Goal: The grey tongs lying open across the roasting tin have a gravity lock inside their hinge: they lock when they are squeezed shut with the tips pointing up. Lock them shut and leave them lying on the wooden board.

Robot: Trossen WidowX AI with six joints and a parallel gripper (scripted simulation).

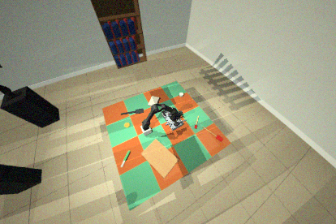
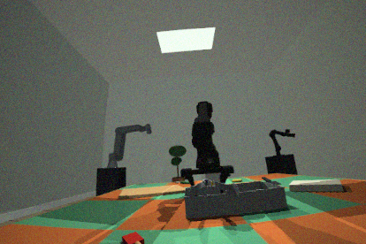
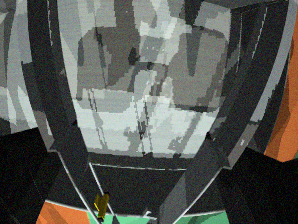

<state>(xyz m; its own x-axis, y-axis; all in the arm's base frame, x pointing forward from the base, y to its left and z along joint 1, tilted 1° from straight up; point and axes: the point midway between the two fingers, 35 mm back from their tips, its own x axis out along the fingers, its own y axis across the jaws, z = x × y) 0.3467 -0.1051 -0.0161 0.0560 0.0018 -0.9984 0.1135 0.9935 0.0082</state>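
Observation:
The grey roasting tin (image 1: 176,127) (image 2: 236,204) stands on the checkered mat; its shiny floor fills much of the wrist view. The grey tongs (image 3: 46,75) show there as two long dark arms, wide apart at the top and drawing together toward the bottom. The wooden board (image 1: 160,158) (image 2: 152,191) lies flat beside the tin with nothing on it. My gripper (image 1: 177,116) (image 3: 142,132) is open and low over the tin, its fingers on the outer sides of the two tongs arms. The fingertips are partly hidden, so contact cannot be told.
A black spatula (image 1: 139,110), a pale block (image 1: 153,100) (image 2: 316,186), a yellow disc (image 1: 127,125) and a green-and-white pen-like thing (image 1: 126,157) lie on the mat. A red-headed tool (image 1: 219,138), a smaller one and a white cup-like thing (image 1: 182,94) lie beyond the tin.

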